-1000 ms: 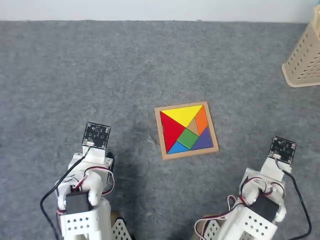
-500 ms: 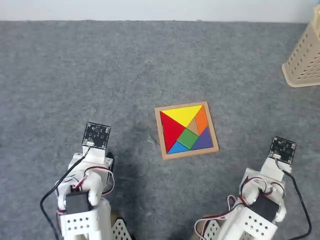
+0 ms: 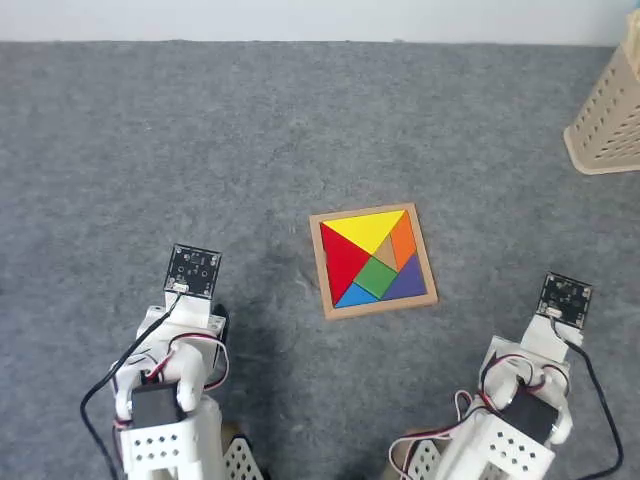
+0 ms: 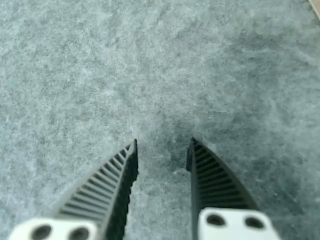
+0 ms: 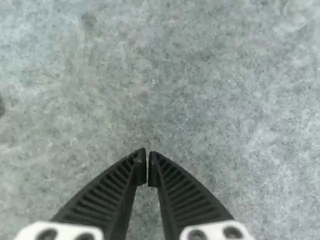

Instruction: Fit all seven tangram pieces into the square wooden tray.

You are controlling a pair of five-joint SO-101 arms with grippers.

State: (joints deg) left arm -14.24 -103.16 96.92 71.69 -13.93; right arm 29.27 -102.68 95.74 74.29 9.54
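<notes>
No change over the last second. The tray (image 3: 322,265) holds all seven pieces (image 3: 375,258), so the task looks complete. The left gripper (image 4: 162,147) is open and the right gripper (image 5: 147,160) closed, both empty.

The left arm (image 3: 165,385) sits folded back at the lower left of the high view, the right arm (image 3: 520,400) at the lower right. The left claw (image 4: 162,145) stands parted; the right claw (image 5: 147,154) has its tips pressed together.

Soft, even light — seemingly from overhead — leaves a faint shadow beneath the left gripper (image 4: 163,145).
</notes>
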